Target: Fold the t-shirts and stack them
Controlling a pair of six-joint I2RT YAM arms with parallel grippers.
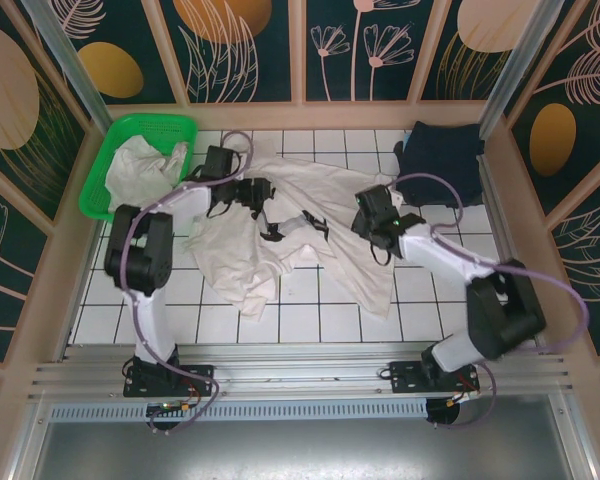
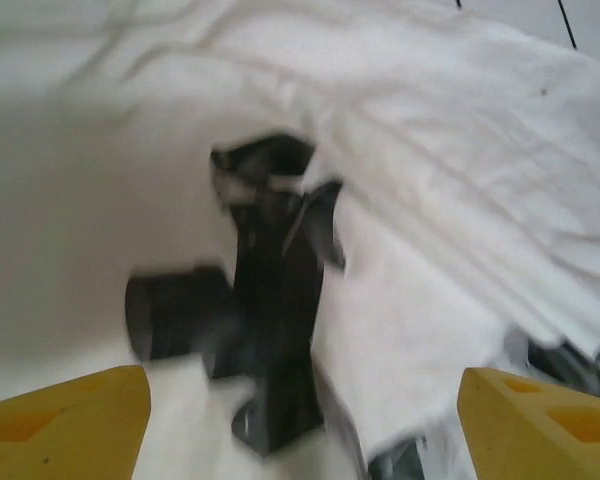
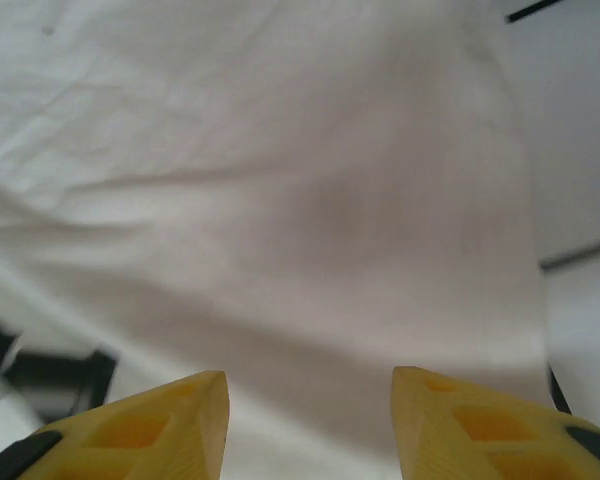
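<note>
You're seeing the off-white t-shirt (image 1: pixel 235 255) lying crumpled mid-table, w/ the navy t-shirt (image 1: pixel 440 160) sitting in the far-right corner. A second off-white t-shirt (image 1: pixel 138 168) is sitting in the green basket (image 1: pixel 145 120). L gripper (image 2: pixel 305 425) is gaping wide over the cloth, holding nothing. R gripper (image 3: pixel 310 420) is standing part-open, also gripping nothing.

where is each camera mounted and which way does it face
top view: above and behind the bases, looking down on the tiled table; left arm and right arm show whole.
left wrist: on the left arm, looking down at the white t-shirt and a blurred dark shape; its yellow jaws wide apart.
right wrist: on the right arm, close above the white t-shirt; yellow jaws apart.
shared: all three see the white t-shirt.
</note>
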